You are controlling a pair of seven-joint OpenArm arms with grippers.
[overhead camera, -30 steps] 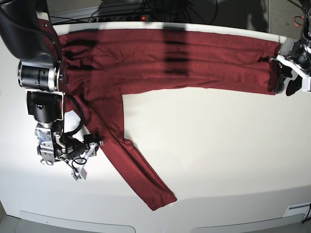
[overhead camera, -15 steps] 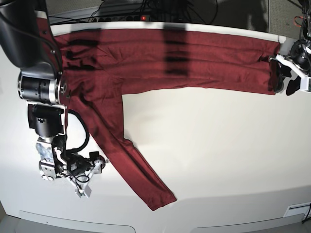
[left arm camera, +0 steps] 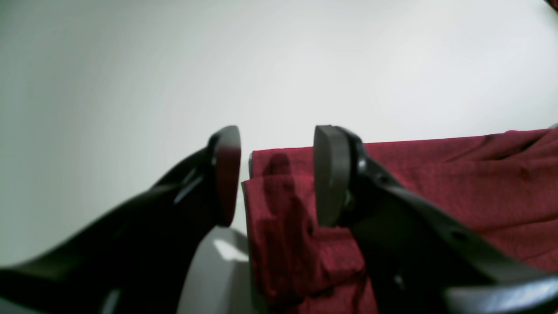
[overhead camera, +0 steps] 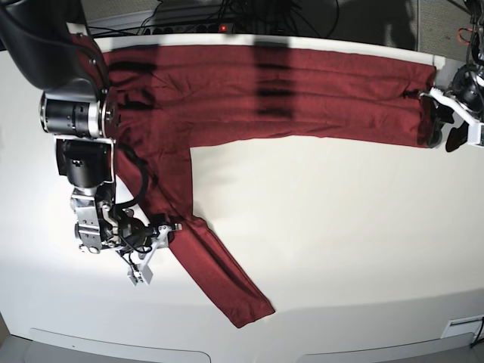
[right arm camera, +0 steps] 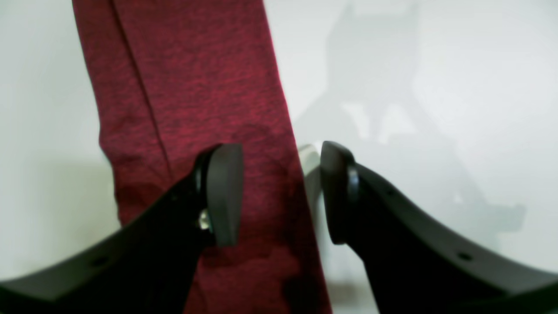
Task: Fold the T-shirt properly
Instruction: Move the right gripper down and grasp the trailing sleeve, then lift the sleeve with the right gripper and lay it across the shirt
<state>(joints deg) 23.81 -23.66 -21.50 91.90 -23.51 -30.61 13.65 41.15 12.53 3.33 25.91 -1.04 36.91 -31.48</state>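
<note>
The dark red T-shirt point(overhead camera: 287, 91) lies flat along the back of the white table, and one long sleeve point(overhead camera: 219, 272) runs diagonally toward the front edge. My right gripper point(overhead camera: 157, 249) stands open at the sleeve's left edge. In the right wrist view the sleeve point(right arm camera: 187, 87) passes under the left finger, and its edge lies between the open jaws of the gripper point(right arm camera: 279, 192). My left gripper point(overhead camera: 445, 136) is open at the shirt's right end. In the left wrist view a folded cloth corner point(left arm camera: 279, 209) sits between the gripper's point(left arm camera: 277, 174) spread fingers.
The white table point(overhead camera: 340, 227) stretches bare in front of the shirt. Cables and a power strip point(overhead camera: 227, 23) run behind the back edge. A small white label point(overhead camera: 461, 329) sits at the front right corner.
My right gripper has moved right, from beside the sleeve onto its edge. The left gripper and the shirt have stayed put.
</note>
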